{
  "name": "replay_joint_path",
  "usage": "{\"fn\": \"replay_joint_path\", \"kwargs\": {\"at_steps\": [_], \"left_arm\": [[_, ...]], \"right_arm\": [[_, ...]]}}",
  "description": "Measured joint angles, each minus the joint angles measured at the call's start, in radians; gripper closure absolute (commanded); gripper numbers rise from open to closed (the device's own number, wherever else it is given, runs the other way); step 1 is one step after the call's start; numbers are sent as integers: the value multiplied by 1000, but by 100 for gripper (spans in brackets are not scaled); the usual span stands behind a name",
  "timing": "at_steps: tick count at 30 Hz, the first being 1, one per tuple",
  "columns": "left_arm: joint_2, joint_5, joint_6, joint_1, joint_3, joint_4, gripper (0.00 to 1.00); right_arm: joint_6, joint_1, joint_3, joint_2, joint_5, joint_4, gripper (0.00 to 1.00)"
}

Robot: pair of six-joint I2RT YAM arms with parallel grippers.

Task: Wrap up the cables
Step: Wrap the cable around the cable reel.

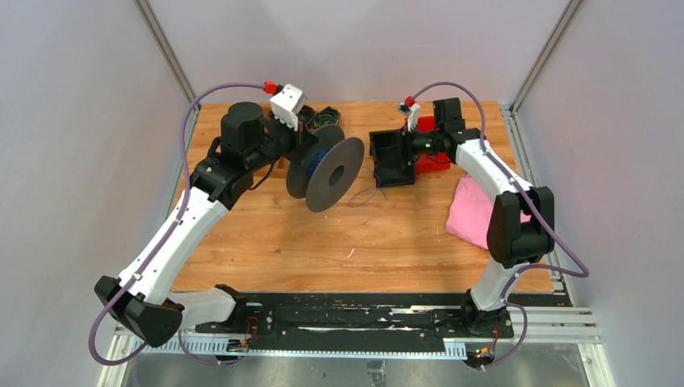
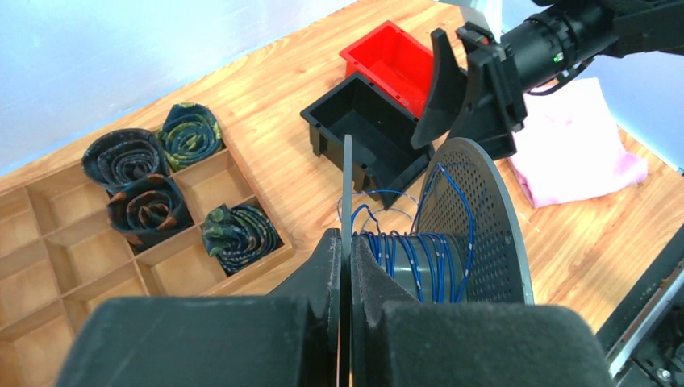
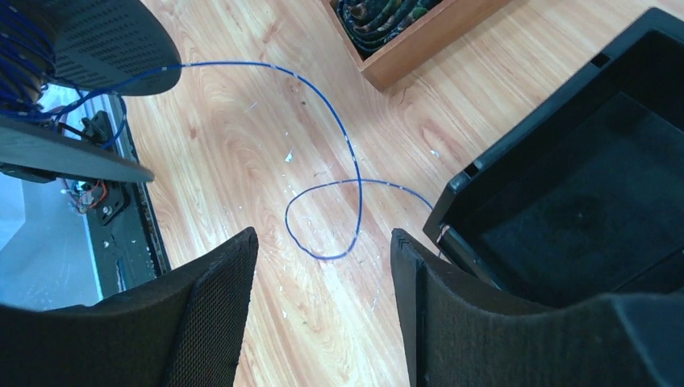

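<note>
Cables [image 3: 360,182]: several blue turns already on the spool [image 2: 476,218]; a loose tail loops over the table [image 3: 242,161]. Left gripper [image 2: 345,242] clamps the spool's rim; right gripper [image 3: 323,235] gapes above the tail. We judge wrapping partly done.

Narrow gap between spool [image 1: 335,173] and bin [image 1: 387,173]

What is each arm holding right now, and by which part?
The left tool pinches the spool by the edge of one disc. The right tool is open and empty, above the loose blue wire.
</note>
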Motion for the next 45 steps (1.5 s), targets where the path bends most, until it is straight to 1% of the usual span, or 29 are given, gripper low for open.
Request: {"fn": "replay_joint_path", "kwargs": {"at_steps": [4, 10, 12, 13, 14, 15, 16, 17, 18, 19, 23, 26, 30, 36, 45], "left_arm": [[0, 22, -21, 10, 1, -1, 100], [1, 41, -43, 21, 2, 0, 100], [1, 47, -50, 24, 3, 0, 100], [1, 50, -55, 26, 5, 0, 100], [1, 53, -60, 28, 6, 1, 100], [1, 56, -64, 31, 8, 0, 100], [1, 57, -69, 33, 10, 0, 100], [1, 57, -77, 38, 11, 0, 100], [1, 56, -84, 43, 12, 1, 100], [1, 51, -94, 51, 13, 0, 100], [4, -9, -137, 90, 23, -6, 100], [12, -93, -170, 121, 40, -8, 100], [27, -185, -198, 146, 53, -8, 100], [54, -294, -233, 161, 57, -8, 100], [65, -439, -201, 162, 56, 11, 100]], "right_arm": [[-19, 34, 2, 24, 18, 13, 38], [-45, 79, 16, 111, 58, 13, 38], [-55, 92, 16, 133, 76, 12, 42], [-58, 98, 16, 142, 82, 11, 46], [-61, 103, 16, 147, 85, 11, 53], [-64, 109, 16, 153, 89, 10, 63], [-71, 114, 16, 156, 91, 9, 76], [-76, 118, 16, 157, 93, 9, 87], [-80, 121, 16, 158, 93, 8, 95], [-81, 124, 15, 158, 93, 8, 99], [-68, 127, -27, 150, 91, 33, 99], [-23, 141, -133, 119, 94, 92, 99], [34, 220, -254, 66, 102, 143, 99], [98, 371, -288, 5, 118, 213, 99], [156, 496, -301, -73, 118, 272, 99]]}}
